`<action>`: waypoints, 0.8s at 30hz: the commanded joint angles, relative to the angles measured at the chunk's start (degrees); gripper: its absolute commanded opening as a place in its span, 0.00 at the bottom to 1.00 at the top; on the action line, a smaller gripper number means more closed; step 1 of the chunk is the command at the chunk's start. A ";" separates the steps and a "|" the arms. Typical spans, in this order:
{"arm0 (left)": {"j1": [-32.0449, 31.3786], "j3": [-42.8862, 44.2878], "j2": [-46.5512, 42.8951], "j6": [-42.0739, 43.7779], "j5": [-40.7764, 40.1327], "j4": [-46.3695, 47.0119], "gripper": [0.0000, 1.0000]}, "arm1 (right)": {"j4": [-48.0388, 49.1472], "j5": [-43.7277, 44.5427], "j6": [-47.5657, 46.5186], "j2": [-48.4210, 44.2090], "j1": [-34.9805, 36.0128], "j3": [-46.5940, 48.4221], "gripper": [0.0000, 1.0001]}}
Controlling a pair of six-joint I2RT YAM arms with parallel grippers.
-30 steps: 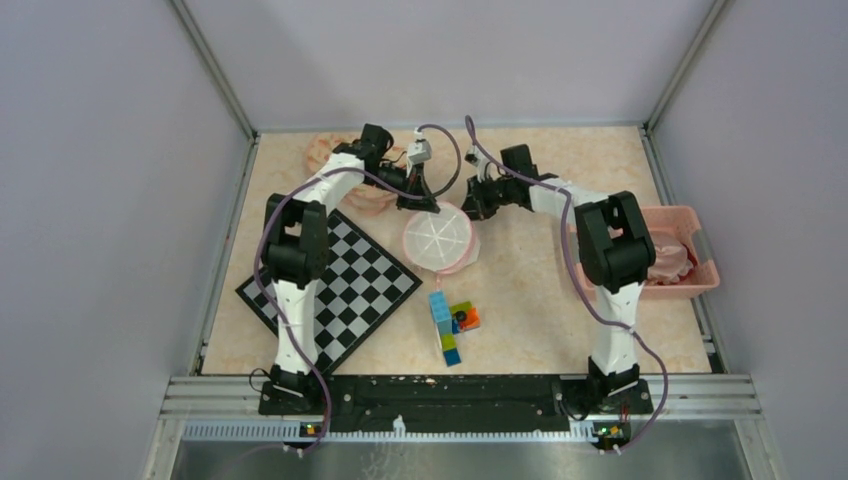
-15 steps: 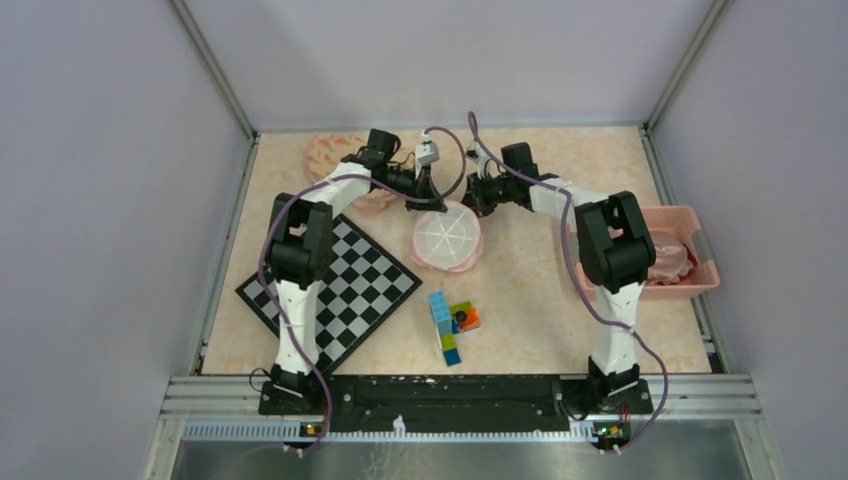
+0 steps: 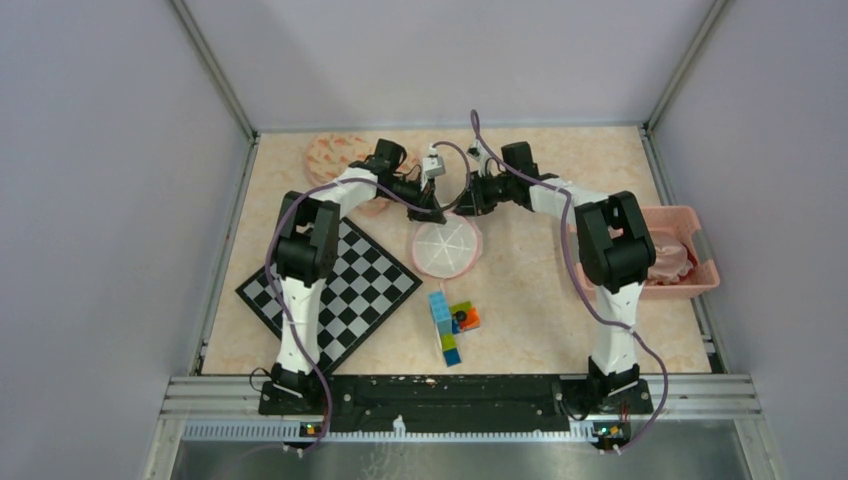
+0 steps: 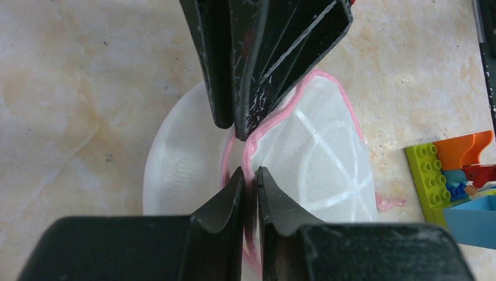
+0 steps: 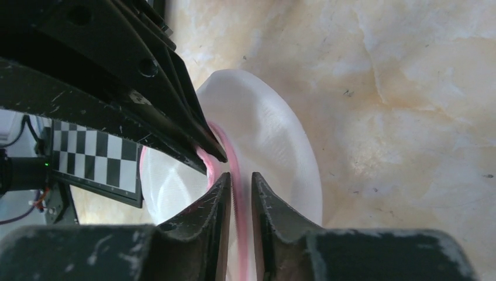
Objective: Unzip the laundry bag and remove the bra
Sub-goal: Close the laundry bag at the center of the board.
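— Where is the laundry bag (image 3: pixel 445 247) found, measured from the jaws?

— It is raised off the table (image 3: pixel 540 290) at both pairs of jaws and slopes down to the front. Its far edge is met by the two grippers tip to tip.

— How are the jaws of the left gripper (image 4: pixel 251 178) set?

— A narrow slit is left between them. The pink zipper seam (image 4: pixel 275 120) is threaded through that slit and is carried on to the right, along the rim of the white mesh. Whether the seam is pinched or merely straddled cannot be told.

— And the right gripper (image 5: pixel 240 178)?

— The same is seen there: the jaws are held almost together, with the pink seam lying in the gap. A firm hold cannot be confirmed. In the left wrist view its dark fingers are pointed down at the left jaws, and the two sets of tips are nearly touching.

— Is the bra seen?

— Nothing can be made out through the mesh.

— What else is placed near the jaws?

— Toy blocks (image 4: pixel 450 175) are seen in front of the left jaws, apart from the bag. A checkerboard (image 5: pixel 93 158) is seen beyond the left gripper from the right jaws. A pink basket (image 3: pixel 700 250) is set well apart from both.
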 commanded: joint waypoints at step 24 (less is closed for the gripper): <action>0.13 3.27 -6.78 -11.41 -5.37 1.65 0.69 | -7.87 -3.46 -5.43 -7.06 -4.98 3.72 0.51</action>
